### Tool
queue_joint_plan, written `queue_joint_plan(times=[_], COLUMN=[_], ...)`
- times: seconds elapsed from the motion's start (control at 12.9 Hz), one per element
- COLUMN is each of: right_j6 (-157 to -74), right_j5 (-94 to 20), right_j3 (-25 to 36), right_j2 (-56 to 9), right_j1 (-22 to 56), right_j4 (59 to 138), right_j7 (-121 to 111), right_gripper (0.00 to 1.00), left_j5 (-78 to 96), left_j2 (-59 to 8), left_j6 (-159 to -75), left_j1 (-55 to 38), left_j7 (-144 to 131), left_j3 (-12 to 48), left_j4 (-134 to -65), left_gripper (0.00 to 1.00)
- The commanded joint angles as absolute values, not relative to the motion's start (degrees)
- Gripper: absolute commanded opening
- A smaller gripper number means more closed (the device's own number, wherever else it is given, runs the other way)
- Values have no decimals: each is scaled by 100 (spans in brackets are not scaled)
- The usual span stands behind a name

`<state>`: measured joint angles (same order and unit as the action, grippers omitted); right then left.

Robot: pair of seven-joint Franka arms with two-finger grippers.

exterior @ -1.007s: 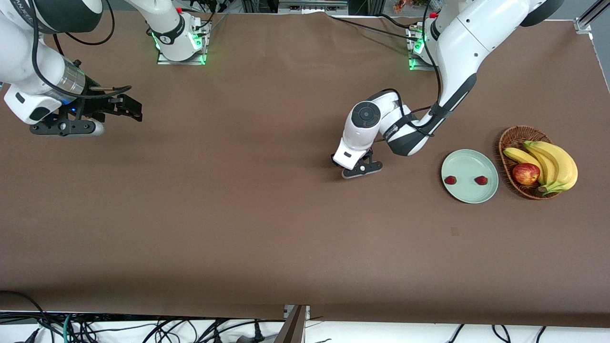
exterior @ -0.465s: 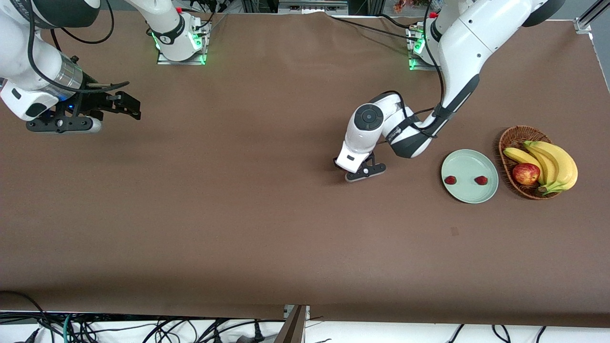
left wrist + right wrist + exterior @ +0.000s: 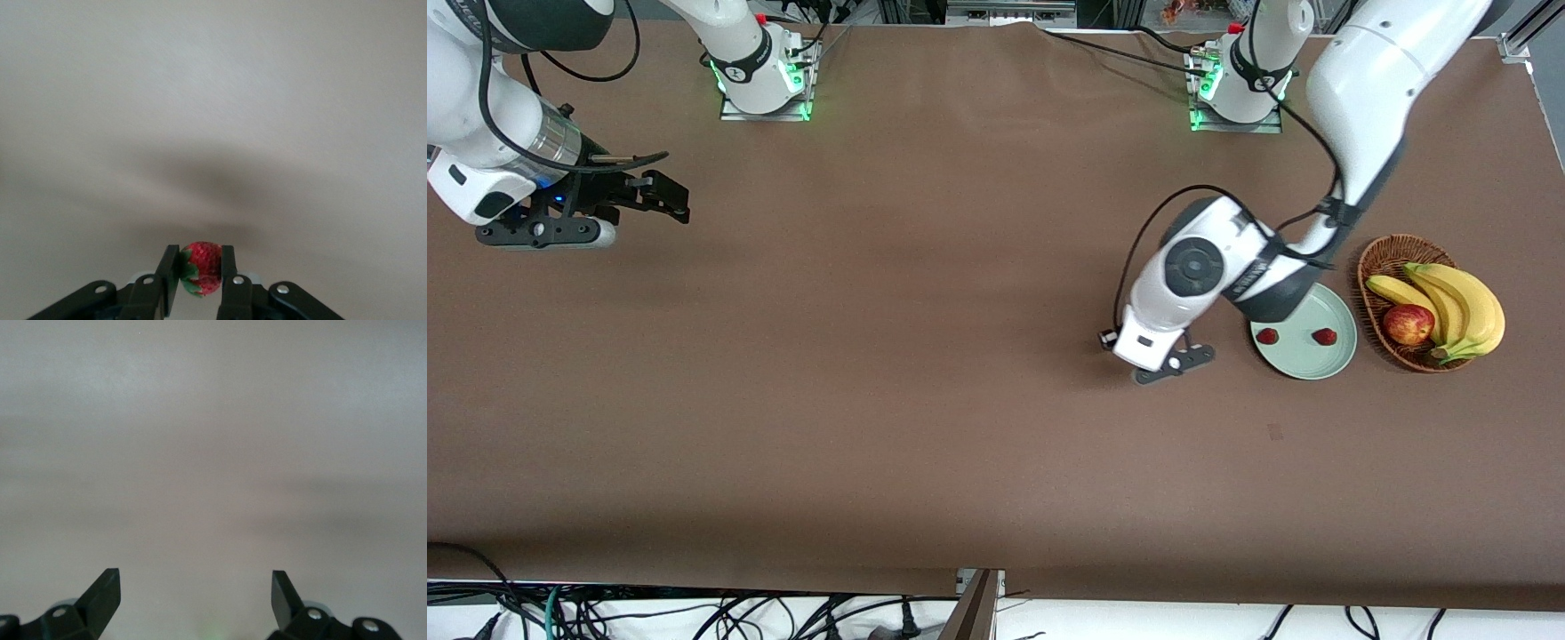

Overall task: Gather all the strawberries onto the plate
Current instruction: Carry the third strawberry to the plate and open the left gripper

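1. Front view: two strawberries [image 3: 1267,336] [image 3: 1325,336] lie on the mint plate [image 3: 1303,363]; a third is not yet delivered.
2. Left hand [image 3: 200,270], over the counter [image 3: 925,373] just beside the plate, clamps the third strawberry [image 3: 202,267], leafy top to one side, long axis across the fingers.
3. Right hand [image 3: 193,590] waits over its end of the counter, fingers apart.

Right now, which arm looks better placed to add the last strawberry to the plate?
Left. Its claw grips a strawberry over the table beside the plate; the right claw waits open at the table's right-arm end.
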<state>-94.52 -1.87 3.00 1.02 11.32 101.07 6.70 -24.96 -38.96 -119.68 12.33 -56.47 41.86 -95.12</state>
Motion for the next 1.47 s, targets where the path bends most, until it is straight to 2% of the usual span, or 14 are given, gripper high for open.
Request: queue_joint_plan(times=[0.0, 0.39, 0.7, 0.85, 0.93, 1.01, 1.08, 1.16, 1.39], right_j6=[-9387, -9404, -9430, -9413, -9422, -9422, -9413, -9413, -9422], right_j5=[-105, -105, -105, -105, -105, -114, -114, -114, -114], right_j3=[229, 237, 237, 237, 237, 237, 237, 237, 237], right_j2=[167, 150, 123, 132, 132, 132, 141, 141, 123], right_j1=[1037, 1037, 1028, 1037, 1037, 1037, 1037, 1037, 1028], right_j4=[10090, 10090, 10090, 10090, 10090, 10090, 10090, 10090, 10081], right_j7=[519, 492, 483, 492, 492, 492, 492, 492, 492], right_gripper=[100, 100, 100, 100, 100, 100, 100, 100, 100], left_j5=[-1962, -809, -773, -773, -773, -773, -773, -773, -782], left_j2=[-3552, -2752, -2689, -2681, -2681, -2681, -2689, -2698, -2523], left_j6=[-11437, -11145, -11389, -11907, -12118, -12181, -12173, -12164, -11613], left_j1=[1792, 1696, 1696, 1688, 1688, 1687, 1679, 1670, 1670], left_j7=[-4286, -1156, -212, -193, -193, -193, -185, -132, 97], left_j3=[4255, 2394, 1715, 1661, 1652, 1652, 1652, 1652, 1661], left_j4=[-9527, -9886, -10431, -10887, -11072, -11135, -11136, -11110, -10672], left_gripper=[16, 16, 17, 21, 26, 35, 52, 100, 100])
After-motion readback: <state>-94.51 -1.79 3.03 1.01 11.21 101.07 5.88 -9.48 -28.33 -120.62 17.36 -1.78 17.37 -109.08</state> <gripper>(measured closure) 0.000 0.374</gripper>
